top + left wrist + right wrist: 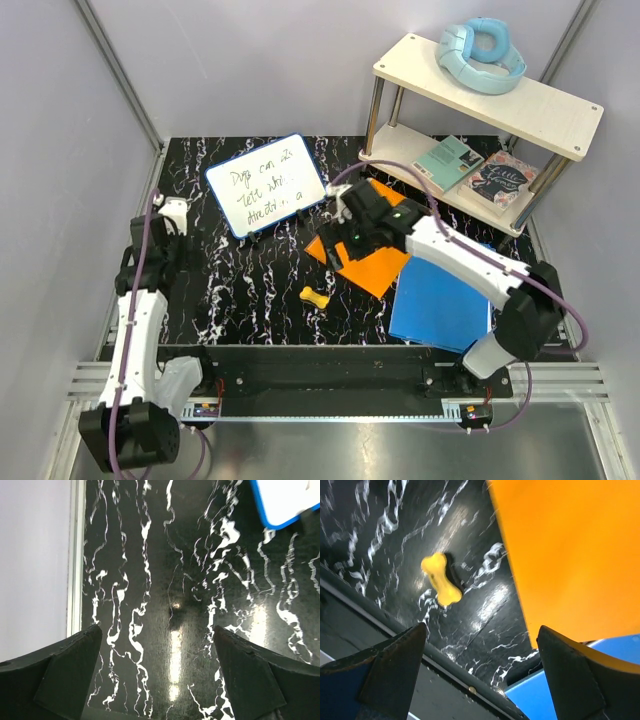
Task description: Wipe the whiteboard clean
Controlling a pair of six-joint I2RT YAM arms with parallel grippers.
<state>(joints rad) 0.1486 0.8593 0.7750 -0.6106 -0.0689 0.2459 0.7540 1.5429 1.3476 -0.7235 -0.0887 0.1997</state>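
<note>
Hovering wide open and empty at left gripper [157, 630] and right gripper [482, 630], not yet beginning any erasing, leaving the whiteboard [265, 184] at far left-centre fully lettered and the yellow bone-shaped object [314, 297] near-centre untouched.

Whiteboard [266, 185] at back left of table [230, 290], bone-shaped piece [314, 298] before it, headphones [481, 55] atop shelf [540, 110] back right

The whiteboard [265, 185] is a small white rectangle in a thin blue frame with rounded corners, propped up on small black feet at the far left-centre of the black marbled table [250, 290]. It sits skewed, its right end further back than its left. Three lines of black handwriting cover it, the first starting "Dogs can" — none is wiped
</note>
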